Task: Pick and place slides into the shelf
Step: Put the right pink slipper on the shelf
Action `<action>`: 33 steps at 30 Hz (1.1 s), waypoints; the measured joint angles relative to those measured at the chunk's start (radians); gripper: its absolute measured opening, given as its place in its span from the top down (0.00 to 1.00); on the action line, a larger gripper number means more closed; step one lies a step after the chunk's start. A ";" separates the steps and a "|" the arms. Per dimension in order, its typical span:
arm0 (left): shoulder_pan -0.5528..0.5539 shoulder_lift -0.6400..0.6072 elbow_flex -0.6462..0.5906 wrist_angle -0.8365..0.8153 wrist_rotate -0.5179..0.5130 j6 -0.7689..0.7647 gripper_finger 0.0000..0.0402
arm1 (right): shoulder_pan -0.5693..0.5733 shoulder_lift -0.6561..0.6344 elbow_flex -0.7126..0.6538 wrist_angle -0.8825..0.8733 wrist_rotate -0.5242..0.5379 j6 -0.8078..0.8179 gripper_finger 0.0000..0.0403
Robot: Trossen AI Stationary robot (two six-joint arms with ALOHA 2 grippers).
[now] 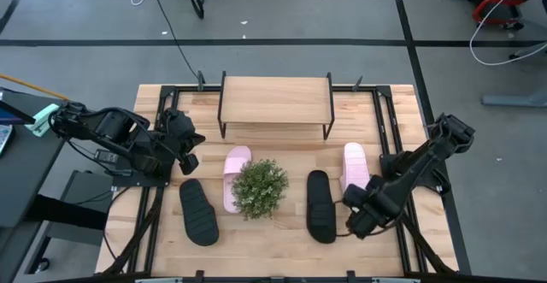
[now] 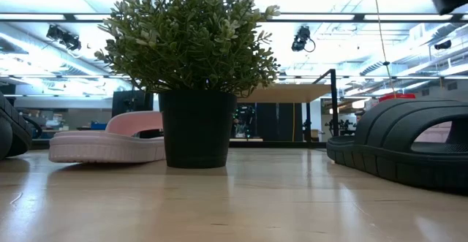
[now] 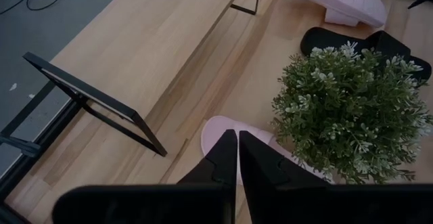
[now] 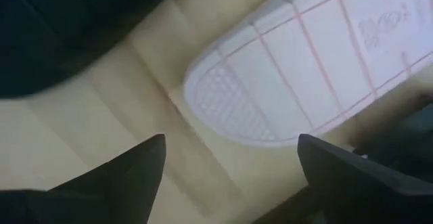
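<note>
The shelf (image 1: 275, 96) stands at the table's far middle with nothing on its board. One pink slide (image 1: 235, 179) and one black slide (image 1: 198, 212) lie left of a potted plant (image 1: 259, 189). The other black slide (image 1: 320, 206) and pink slide (image 1: 354, 168) lie right of it. My left gripper (image 1: 190, 142) is shut and hovers just left of the left pink slide (image 3: 226, 128). My right gripper (image 1: 359, 217) is open, low over the table, with the near end of the right pink slide (image 4: 270, 88) just ahead of its fingertips (image 4: 230, 176).
The potted plant (image 2: 197, 74) stands between the two pairs of slides, close to the left pink slide (image 2: 110, 143) and the right black slide (image 2: 409, 143). Black metal frame rails (image 1: 386, 120) run along the table's sides. Bare wood lies in front of the shelf.
</note>
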 joint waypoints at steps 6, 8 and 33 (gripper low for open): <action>0.000 0.000 0.000 0.000 -0.004 0.001 0.98 | -0.099 -0.021 0.000 -0.002 0.004 0.005 0.18; 0.000 0.000 0.000 0.000 -0.004 0.000 0.98 | -0.130 -0.033 0.000 -0.002 0.006 0.003 0.19; -0.003 0.000 0.000 0.000 -0.003 -0.034 0.95 | -0.517 -0.292 -0.376 0.275 0.048 0.052 0.32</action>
